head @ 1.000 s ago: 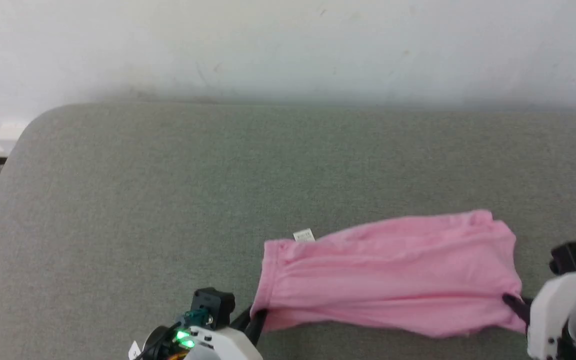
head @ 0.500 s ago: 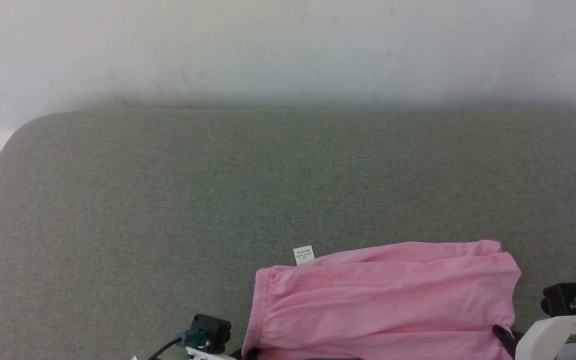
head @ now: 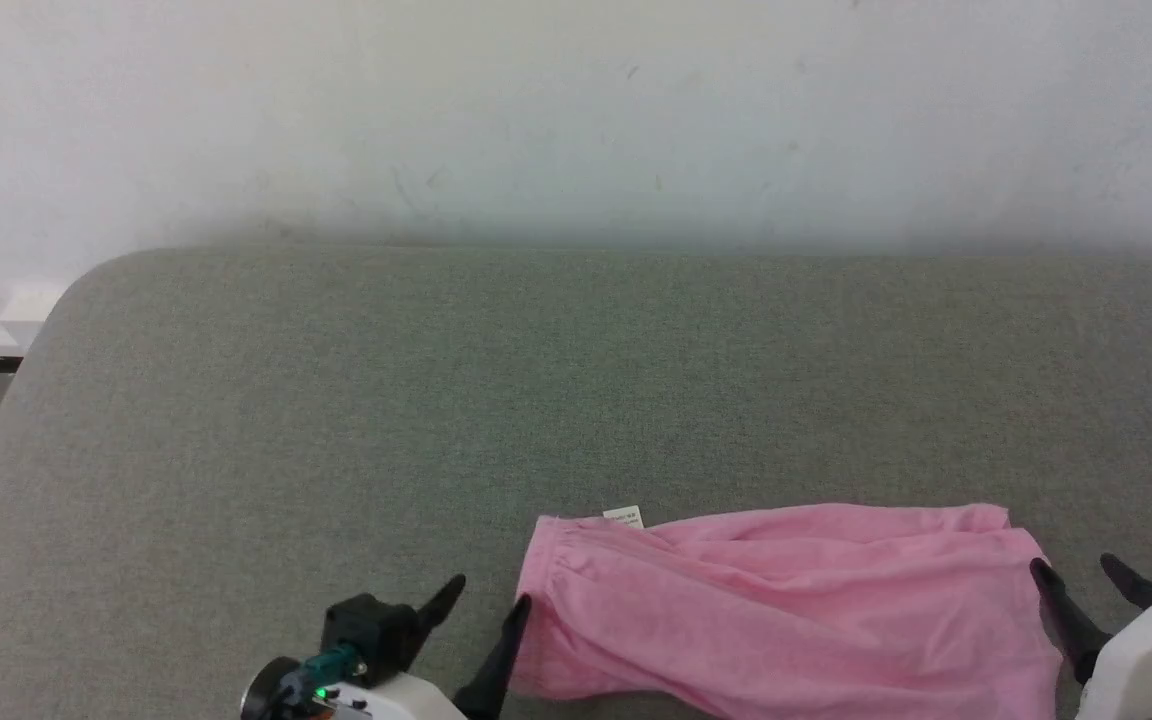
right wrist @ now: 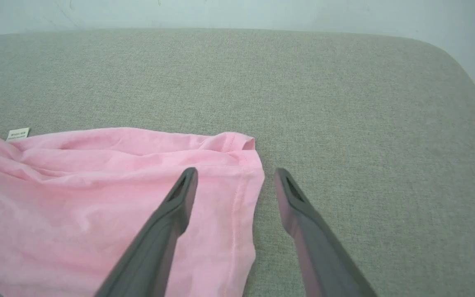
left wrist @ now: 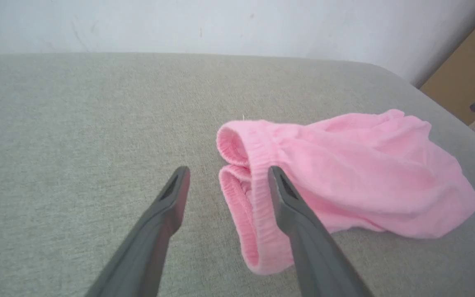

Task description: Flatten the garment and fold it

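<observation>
Closest to me, my left claw point(head: 488, 598) is spread wide and grips nothing. In its wrist view the gathered waistband point(left wrist: 258, 177) of the garment point(head: 786, 610) sits in the gap between my fingers, hard against the inner one. I cannot tell whether that finger touches the cloth.

My right claw point(head: 1074, 570) is spread just as wide and is empty too. In its wrist view one finger stands in front of the pink fabric and the other in front of bare cushion, with the stitched leg hem point(right wrist: 241, 198) running between them.

The shorts lie between my two claws on the near part of the grey cushion point(head: 436, 400). The waistband end is toward my left and the leg end toward my right. The cloth is rumpled, with long soft creases running along it, and the waistband stands open in a double loop.

At the garment's far edge, near the waistband, a small white label point(head: 624, 517) pokes out onto the cushion.

Beyond that the grey surface runs on to a pale, scuffed wall point(head: 576, 120).
</observation>
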Robot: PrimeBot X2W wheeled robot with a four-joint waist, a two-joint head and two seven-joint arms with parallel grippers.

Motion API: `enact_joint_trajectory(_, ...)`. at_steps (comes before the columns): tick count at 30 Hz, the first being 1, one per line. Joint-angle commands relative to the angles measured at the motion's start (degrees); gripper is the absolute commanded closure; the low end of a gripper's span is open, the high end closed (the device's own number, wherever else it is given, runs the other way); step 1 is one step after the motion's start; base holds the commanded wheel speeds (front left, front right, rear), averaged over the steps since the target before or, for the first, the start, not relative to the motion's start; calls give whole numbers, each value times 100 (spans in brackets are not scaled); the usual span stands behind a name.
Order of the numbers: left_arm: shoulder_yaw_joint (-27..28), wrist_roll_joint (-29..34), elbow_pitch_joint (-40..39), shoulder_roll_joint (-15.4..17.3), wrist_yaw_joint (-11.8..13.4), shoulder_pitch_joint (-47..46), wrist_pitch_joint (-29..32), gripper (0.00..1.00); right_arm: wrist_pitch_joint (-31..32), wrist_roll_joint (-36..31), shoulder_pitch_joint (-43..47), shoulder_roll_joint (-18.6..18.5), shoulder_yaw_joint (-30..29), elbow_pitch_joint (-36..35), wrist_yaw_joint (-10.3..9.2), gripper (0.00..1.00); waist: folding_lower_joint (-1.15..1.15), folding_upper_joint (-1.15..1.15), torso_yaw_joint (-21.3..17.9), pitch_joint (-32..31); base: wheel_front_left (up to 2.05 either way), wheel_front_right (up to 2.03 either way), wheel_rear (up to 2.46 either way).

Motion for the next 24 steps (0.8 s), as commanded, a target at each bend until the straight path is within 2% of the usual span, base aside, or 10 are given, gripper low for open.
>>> enact_joint_trajectory(1,86,81,-129,83,44,21,-191,0,-174,-112,74,-9,-32,-45,-10,0,0,0,54,-44,0,0,0)
enact_joint_trajectory(4,328,212,-376,127,215,32,-722,0,-492,-296,122,19,-105,0,-10,0,0,0,116,-62,0,0,0)
enact_joint_trajectory(7,662,452,-528,83,499,2,-1307,0,-701,-446,187,96,-126,166,-10,0,0,0,162,-57,0,0,0)
enact_joint_trajectory(10,943,906,-666,37,715,-46,-1469,0,-779,-536,204,187,-160,381,-10,0,0,0,195,-22,0,0,0)
enact_joint_trajectory(15,1406,2091,-1230,-99,969,17,-1481,0,-792,-597,55,324,-245,778,-10,0,0,0,223,76,0,0,0)
enact_joint_trajectory(20,1637,2614,-1380,-286,1063,275,-1482,0,-640,-544,-256,420,-193,1312,-10,0,0,0,252,202,0,0,0)
enact_joint_trajectory(24,1722,2736,-1363,-427,971,324,-1483,0,-498,-416,-453,431,-102,1721,-10,0,0,0,327,288,0,0,0)
